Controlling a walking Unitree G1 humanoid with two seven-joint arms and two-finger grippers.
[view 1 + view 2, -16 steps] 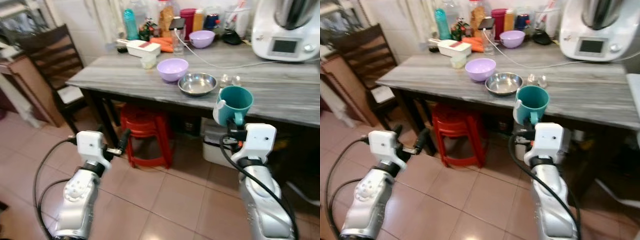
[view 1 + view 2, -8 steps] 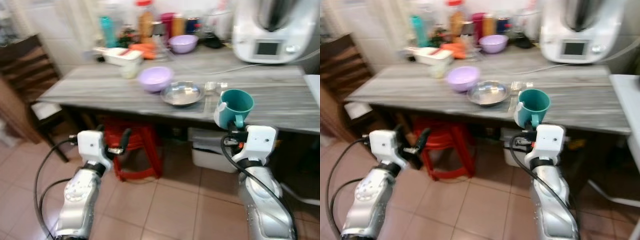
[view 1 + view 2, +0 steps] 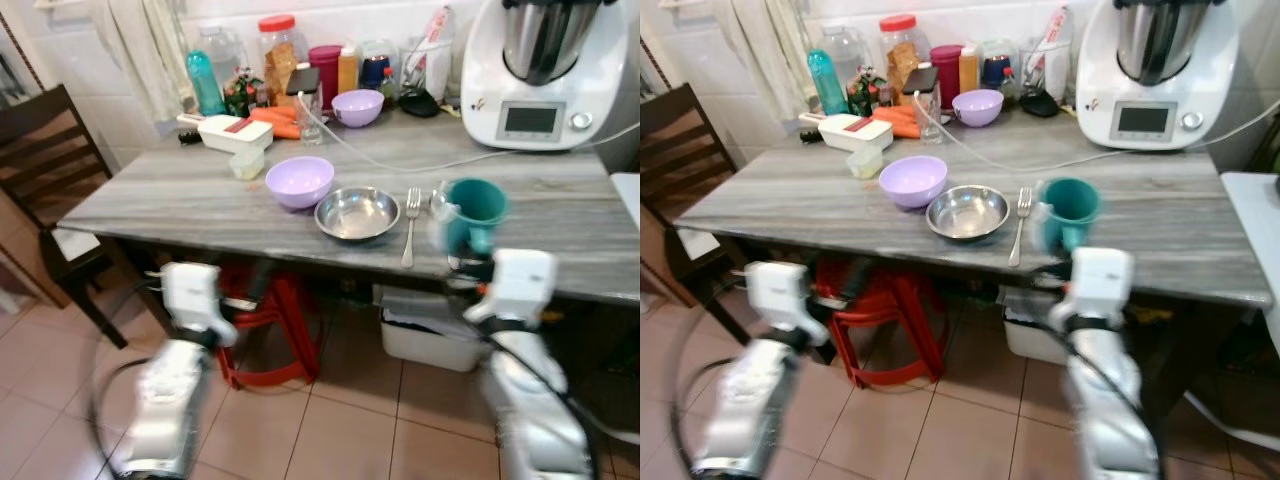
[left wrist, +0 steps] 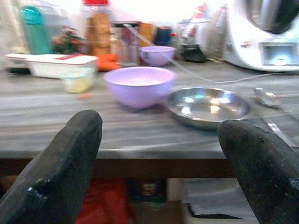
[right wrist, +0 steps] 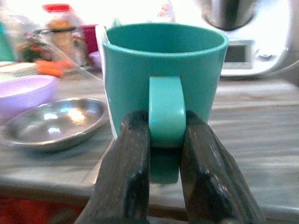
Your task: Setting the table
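My right gripper [image 5: 164,154] is shut on the handle of a teal mug [image 3: 472,212], holding it upright just above the front edge of the grey wooden table [image 3: 150,190]. On the table lie a steel bowl [image 3: 357,212], a fork [image 3: 410,226] and a lilac bowl [image 3: 299,180]. A second lilac bowl [image 3: 357,106] sits further back. My left gripper [image 4: 159,154] is open and empty, held low in front of the table's edge, with wide-spread fingers [image 4: 70,154].
A white kitchen machine [image 3: 540,65] stands at the back right with a cable [image 3: 400,160] across the table. Bottles, jars and a white box [image 3: 235,130] crowd the back. A red stool [image 3: 270,320] and a bin [image 3: 430,335] sit under the table; a dark chair [image 3: 45,160] stands left.
The camera has moved closer, so the whole scene shifted. The mug in my right gripper now stands further in over the table's edge; both arms look blurred.
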